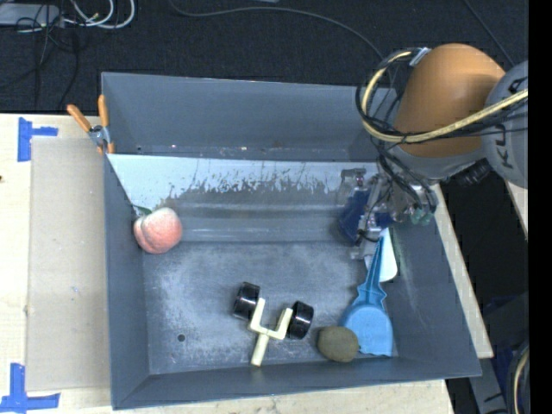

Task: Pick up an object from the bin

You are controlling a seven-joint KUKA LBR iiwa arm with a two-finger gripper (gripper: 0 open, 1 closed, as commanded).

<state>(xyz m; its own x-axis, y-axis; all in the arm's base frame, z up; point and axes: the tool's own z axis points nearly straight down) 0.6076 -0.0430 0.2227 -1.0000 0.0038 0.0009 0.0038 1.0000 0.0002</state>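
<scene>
Where the grey bin (pixel 259 132) slopes down at its right wall, my claw (pixel 373 216) hangs low over the far tip of the long blue brush (pixel 369 317) lying along that side. Clenched or released, I cannot tell. Near the front lies a black-wheeled axle (pixel 272 316), far left a peach (pixel 157 229), and beside the brush head an olive stone (pixel 336 343).

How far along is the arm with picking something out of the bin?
Done: nothing is lifted; the peach, wheeled toy, olive lump and blue scoop all lie in the bin. In hand: the gripper sits low by the right wall, at the scoop's handle end; whether it grips is unclear. Left: grasping and lifting.
</scene>
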